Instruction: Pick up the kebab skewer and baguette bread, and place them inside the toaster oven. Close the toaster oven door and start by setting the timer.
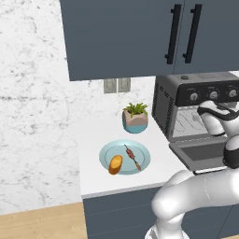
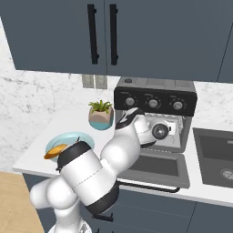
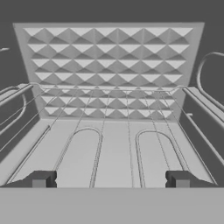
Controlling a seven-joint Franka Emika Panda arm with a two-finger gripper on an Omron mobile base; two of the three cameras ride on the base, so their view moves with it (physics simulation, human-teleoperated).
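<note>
On a light blue plate [image 1: 140,150] to the left of the toaster oven [image 1: 163,102] lie the golden baguette bread [image 1: 115,164] and the thin kebab skewer [image 1: 132,158]. The toaster oven door [image 1: 200,154] hangs folded down and open. My gripper [image 3: 111,179] is at the oven's mouth and looks straight into the cavity, over the wire rack [image 3: 113,144]. Its two fingertips [image 3: 41,179] stand wide apart with nothing between them. From the right base view, my hand [image 2: 154,129] sits in front of the toaster oven [image 2: 154,98], above the toaster oven door [image 2: 154,166], with the baguette bread [image 2: 55,150] far to its left.
A small potted plant [image 1: 135,117] stands behind the plate against the marble wall. Dark cabinets [image 1: 140,32] hang overhead. A sink [image 2: 216,157] lies right of the oven. The counter [image 1: 93,182] ends just left of the plate.
</note>
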